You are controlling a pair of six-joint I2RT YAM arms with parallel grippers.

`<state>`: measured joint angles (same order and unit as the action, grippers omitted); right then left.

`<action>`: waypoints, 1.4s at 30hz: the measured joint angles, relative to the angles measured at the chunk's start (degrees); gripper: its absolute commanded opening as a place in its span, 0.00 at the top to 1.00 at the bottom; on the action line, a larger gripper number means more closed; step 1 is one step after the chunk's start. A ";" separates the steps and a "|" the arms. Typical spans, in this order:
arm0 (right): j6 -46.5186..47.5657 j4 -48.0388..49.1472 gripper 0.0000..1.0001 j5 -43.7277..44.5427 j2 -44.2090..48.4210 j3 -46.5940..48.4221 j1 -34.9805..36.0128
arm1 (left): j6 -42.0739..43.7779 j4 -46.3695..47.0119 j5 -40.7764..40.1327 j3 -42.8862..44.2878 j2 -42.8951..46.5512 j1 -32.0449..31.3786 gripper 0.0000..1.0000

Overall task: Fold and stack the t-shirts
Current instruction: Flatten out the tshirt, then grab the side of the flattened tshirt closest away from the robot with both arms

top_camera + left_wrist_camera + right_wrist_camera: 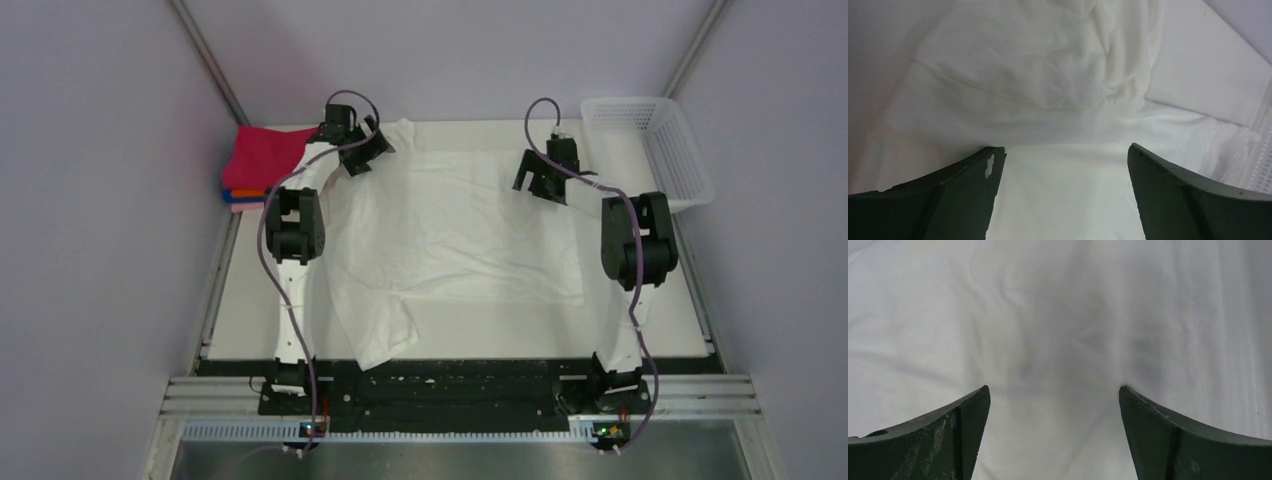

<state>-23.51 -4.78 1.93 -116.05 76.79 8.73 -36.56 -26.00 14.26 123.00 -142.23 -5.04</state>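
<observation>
Counted one white t-shirt point(455, 235), spread mostly flat but wrinkly over the middle of the desk point(650, 320), with one sleeve trailing at its near left corner. Off the shirt's far left corner, spotted one stack of folded shirts point(262, 160). Made out four layers by colour there: magenta on top, then thin edges of orange, blue and pink underneath. Off the shirt's far right corner, just one white mesh basket point(655, 140), sitting near the cloth.

Two arms, two grippers. Found the left gripper point(360, 150) over the shirt's far left part, close to the upper sleeve, spread wide with nothing pinched between the fingers. Saw rumpled white cloth below it in the wrist view. Found the right gripper point(540, 175) over the shirt's far right part, also spread wide and holding nothing, with smoother cloth below. Couldn't tell whether either set of fingertips actually touched the fabric.
</observation>
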 measured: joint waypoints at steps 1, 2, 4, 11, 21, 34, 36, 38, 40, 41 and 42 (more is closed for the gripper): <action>0.17 0.13 0.02 -0.42 -0.92 1.29 -0.24 | -0.66 -0.37 0.87 2.93 -1.75 0.31 0.03; 0.42 0.17 0.02 -0.85 -1.88 2.64 -0.31 | -1.11 -0.48 1.49 5.01 -3.06 0.55 0.03; 0.85 0.26 0.01 -1.49 -3.32 4.59 -0.46 | -2.32 -0.81 2.71 8.70 -5.40 0.96 0.02; 2.91 -0.79 0.01 -2.54 -5.40 8.09 -0.55 | -6.67 -0.22 4.98 15.19 -9.31 2.36 0.01; 4.37 -7.04 0.01 -1.51 2.80 6.16 -0.55 | -4.57 -1.92 3.82 9.27 -2.12 2.99 0.01; -4.83 -5.79 0.01 1.88 39.01 -23.67 -0.57 | 1.92 -4.55 -13.33 -50.21 61.94 -13.62 0.03; -6.19 -7.26 0.01 1.81 39.87 -26.01 -0.57 | 1.16 -5.31 -14.67 -57.92 67.04 -16.46 0.08; -7.17 -7.63 0.01 1.53 41.07 -28.15 -0.61 | -0.13 -7.52 -15.19 -65.83 71.25 -18.23 0.10; -7.91 -7.78 0.01 1.20 42.91 -30.12 -0.61 | -1.64 -10.21 -15.52 -72.06 74.38 -19.87 0.13; -8.28 -8.09 0.01 1.20 43.95 -30.77 -0.61 | -2.64 -12.44 -15.82 -74.99 76.15 -20.76 0.15; -8.57 -8.11 0.01 1.22 44.65 -31.04 -0.61 | -3.50 -14.67 -16.00 -77.57 78.05 -21.77 0.17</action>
<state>-32.08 -12.88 3.16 -71.40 45.76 8.12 -40.05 -40.66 -1.74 45.43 -64.18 -26.81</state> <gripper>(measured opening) 0.986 0.872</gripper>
